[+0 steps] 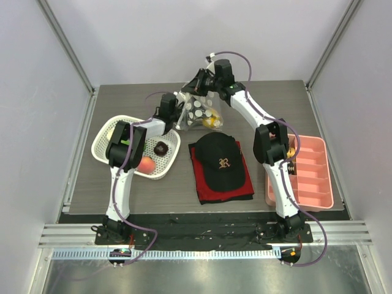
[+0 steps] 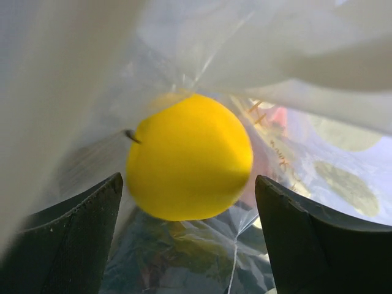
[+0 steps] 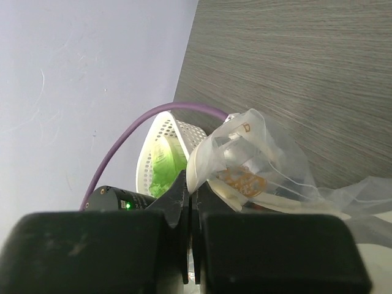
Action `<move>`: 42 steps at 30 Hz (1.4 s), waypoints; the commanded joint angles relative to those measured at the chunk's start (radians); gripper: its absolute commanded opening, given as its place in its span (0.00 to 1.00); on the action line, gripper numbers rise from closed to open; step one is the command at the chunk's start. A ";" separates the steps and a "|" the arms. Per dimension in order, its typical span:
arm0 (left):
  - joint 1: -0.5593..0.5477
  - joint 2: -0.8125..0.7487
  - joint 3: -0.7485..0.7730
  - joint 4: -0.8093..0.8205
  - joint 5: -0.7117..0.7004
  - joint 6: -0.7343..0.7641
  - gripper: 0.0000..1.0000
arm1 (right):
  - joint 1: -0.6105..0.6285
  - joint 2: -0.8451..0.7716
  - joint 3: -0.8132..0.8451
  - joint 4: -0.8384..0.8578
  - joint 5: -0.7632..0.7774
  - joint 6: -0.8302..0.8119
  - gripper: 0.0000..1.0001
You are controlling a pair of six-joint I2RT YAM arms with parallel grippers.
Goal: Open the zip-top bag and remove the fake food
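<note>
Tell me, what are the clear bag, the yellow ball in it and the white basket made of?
The bag looks like thin soft plastic: it crumples, glints and shows what lies behind. The yellow ball seems smooth moulded plastic, evenly coloured with a dull sheen; foam is possible. The basket looks like stiff white plastic, its walls a moulded mesh.

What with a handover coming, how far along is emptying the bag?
Done: the zip-top bag is open; peach, brown ball and green vegetable lie in the white basket. In hand: right gripper pinches the bag's edge up, open left gripper brackets the yellow citrus inside. Left: grip the citrus and lift it out.
</note>
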 commanded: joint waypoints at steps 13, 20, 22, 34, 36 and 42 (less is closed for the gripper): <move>0.023 -0.022 0.035 -0.061 -0.195 0.018 1.00 | 0.011 -0.080 0.038 -0.067 0.046 -0.152 0.01; 0.020 0.031 0.176 -0.216 -0.208 0.127 0.93 | 0.017 -0.110 -0.002 -0.042 0.041 -0.100 0.01; 0.015 0.037 0.186 -0.247 -0.193 0.153 0.93 | 0.014 -0.095 0.020 -0.041 0.040 -0.091 0.01; -0.006 0.054 0.142 -0.230 -0.248 0.182 0.91 | 0.012 -0.084 0.041 -0.039 0.043 -0.069 0.01; -0.006 0.062 0.156 -0.242 -0.263 0.188 0.88 | 0.014 -0.089 0.032 -0.039 0.043 -0.071 0.02; -0.005 0.065 0.200 -0.281 -0.323 0.219 0.82 | 0.012 -0.104 0.003 -0.035 0.037 -0.072 0.01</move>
